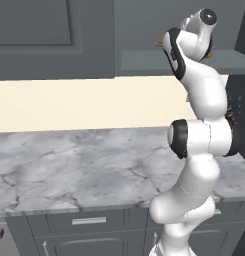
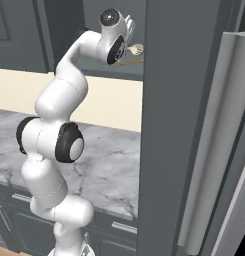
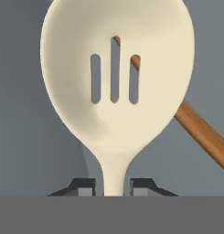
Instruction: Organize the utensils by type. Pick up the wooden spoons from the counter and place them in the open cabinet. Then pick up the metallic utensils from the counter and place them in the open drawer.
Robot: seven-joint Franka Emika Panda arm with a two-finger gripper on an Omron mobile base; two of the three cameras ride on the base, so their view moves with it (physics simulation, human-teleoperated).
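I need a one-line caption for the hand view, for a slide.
The hand is open around the neck of the cream slotted spoon, with an orange-brown wooden handle lying behind it.

the grey-white marble counter lies bare around the arm. up in the cabinet, the lighter grey shelf carries an orange-brown wooden spoon.
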